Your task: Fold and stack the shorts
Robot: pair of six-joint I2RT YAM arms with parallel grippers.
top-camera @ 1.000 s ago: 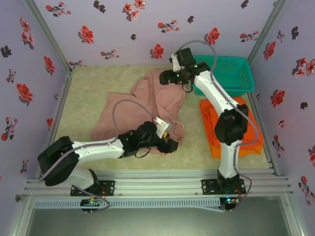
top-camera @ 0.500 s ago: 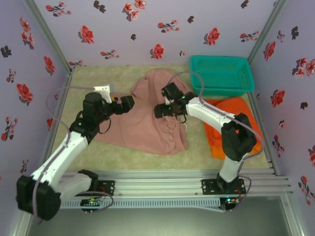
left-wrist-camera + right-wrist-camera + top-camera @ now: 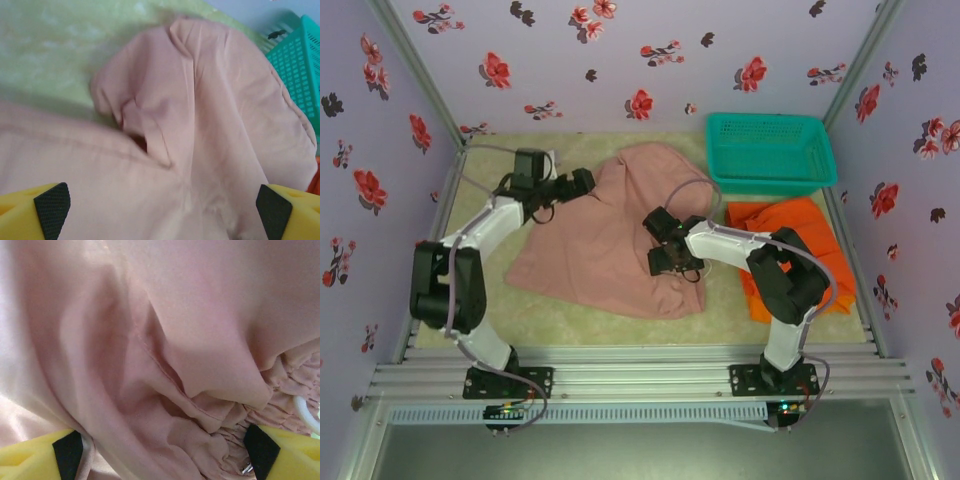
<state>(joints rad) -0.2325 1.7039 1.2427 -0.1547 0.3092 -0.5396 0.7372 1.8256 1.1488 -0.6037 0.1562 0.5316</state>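
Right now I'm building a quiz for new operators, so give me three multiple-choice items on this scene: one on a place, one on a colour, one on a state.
1. Where is the basket? A far right; B near left; C centre.
2. The spread-out shorts are: A orange; B pink; C teal.
3. The left gripper is: A open; B shut on cloth; C shut on the basket.
Key: 1 A, it sits far right in the top view. 2 B, both wrist views show pink cloth. 3 A, its jaws stand wide apart with nothing clamped.
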